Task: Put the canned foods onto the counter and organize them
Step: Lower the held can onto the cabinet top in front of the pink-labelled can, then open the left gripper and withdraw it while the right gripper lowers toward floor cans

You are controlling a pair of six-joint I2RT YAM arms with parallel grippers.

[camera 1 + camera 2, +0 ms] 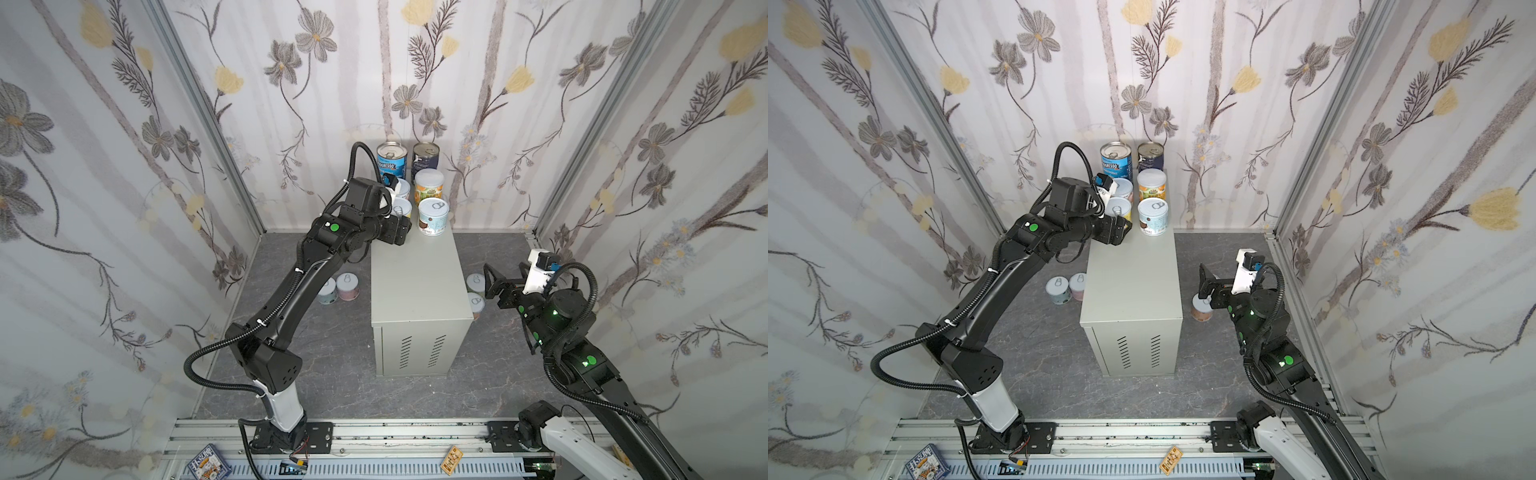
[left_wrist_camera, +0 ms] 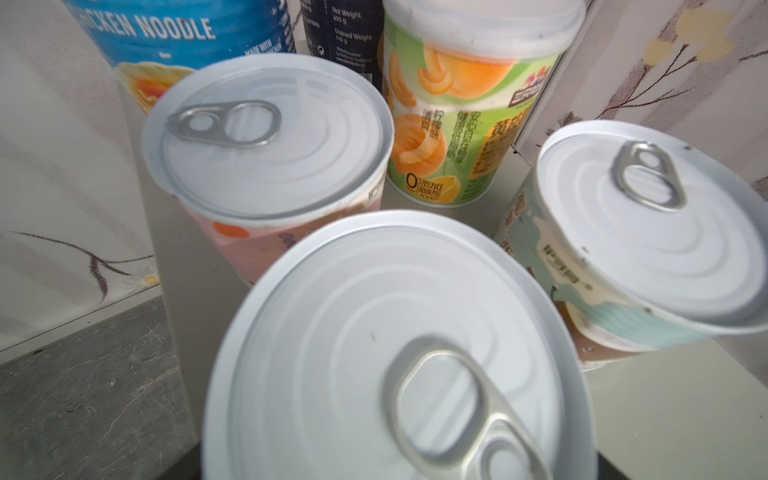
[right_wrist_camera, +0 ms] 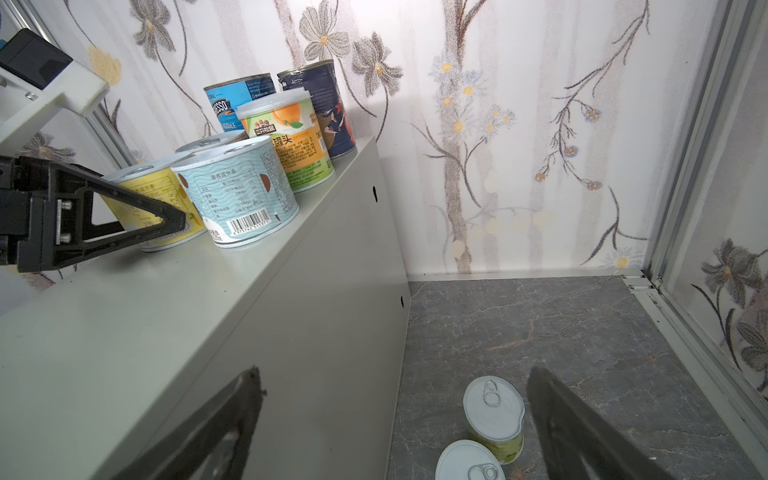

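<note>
Right claw hangs spread wide above green can beside counter.

Premises: a robotics test cell, dressed to look domestic.

Evidence: the three walls are flat panels of floral wallpaper held in bare aluminium posts. The floor is a dark grey marbled sheet that ends at a front aluminium rail. Two black robot arms are bolted to that rail, the left arm and the right arm. A slotted cable duct runs below the rail.

Furnishing: a beige-grey metal cabinet with vent slots, bearing grocery cans.
</note>
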